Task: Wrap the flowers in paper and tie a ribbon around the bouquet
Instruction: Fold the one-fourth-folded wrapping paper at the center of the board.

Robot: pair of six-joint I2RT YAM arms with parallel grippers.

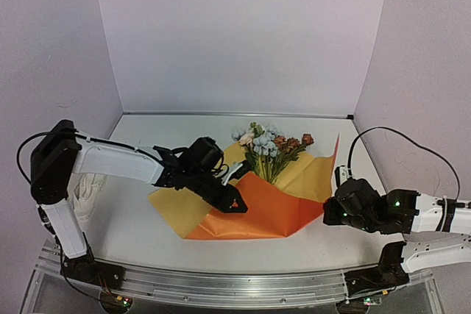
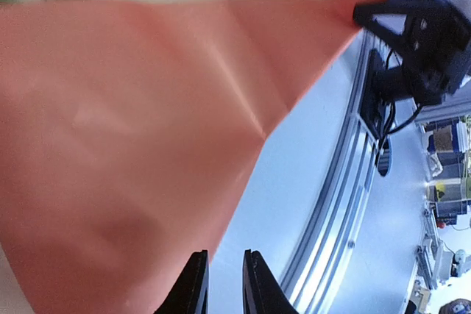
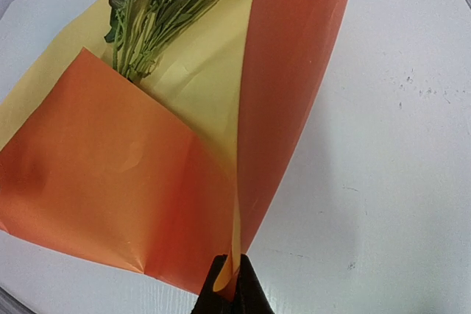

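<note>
Fold: right gripper [image 3: 228, 277] pinches paper [image 3: 110, 174] right of flowers [image 3: 151, 5] | left gripper [image 2: 224, 257] ajar, empty | I'd carry it over slowly.

Remote view of my rig's booth: a white table [image 1: 132, 226] is boxed in on 3 sides by plain pale-lilac panels, i.e. back wall [image 1: 235, 34], left wall [image 1: 51, 49] and right wall [image 1: 427, 56]. Light is soft & even, shadows faint. An aluminium rail [image 1: 221, 284] runs along the near edge. On the right wrist cam I see small dark specks [image 3: 412, 86] on the tabletop. The left wrist cam shows blurred clutter [image 2: 445, 141] beyond the rail.
</note>
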